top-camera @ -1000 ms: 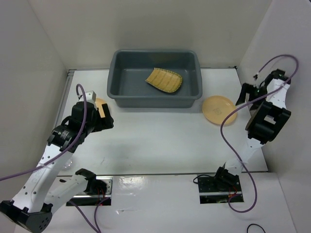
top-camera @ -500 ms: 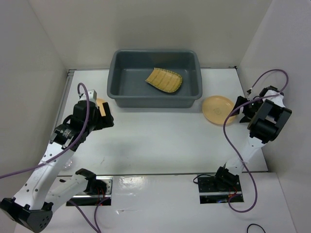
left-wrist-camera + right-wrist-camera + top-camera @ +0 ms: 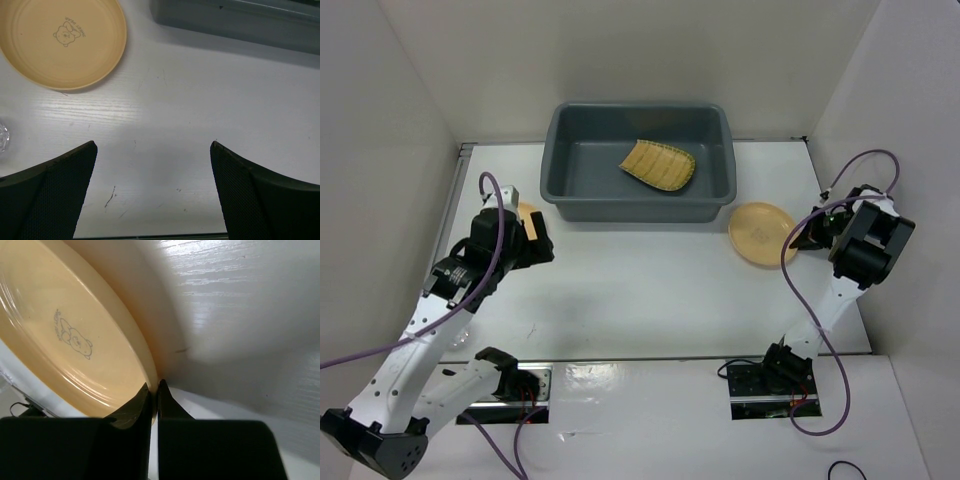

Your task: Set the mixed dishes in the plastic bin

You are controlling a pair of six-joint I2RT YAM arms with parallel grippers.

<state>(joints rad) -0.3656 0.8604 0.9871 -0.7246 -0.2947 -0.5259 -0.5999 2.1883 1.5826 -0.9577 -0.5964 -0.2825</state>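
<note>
On the desk (image 3: 640, 290), the right hand (image 3: 804, 238) pinches the rim of the right plate (image 3: 760, 232) beside the grey bin (image 3: 638, 205), and the left hand (image 3: 152, 145) hangs spread wide, holding nothing, by the left plate (image 3: 62, 42).

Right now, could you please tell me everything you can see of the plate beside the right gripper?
The plate is round, yellow-orange and smooth like plastic, with a shallow raised rim and a bear outline printed in its centre. It sits face up on the white table, by the grey bin's near right corner. The right gripper, shut, meets its rim; a real pinch is unclear.
</note>
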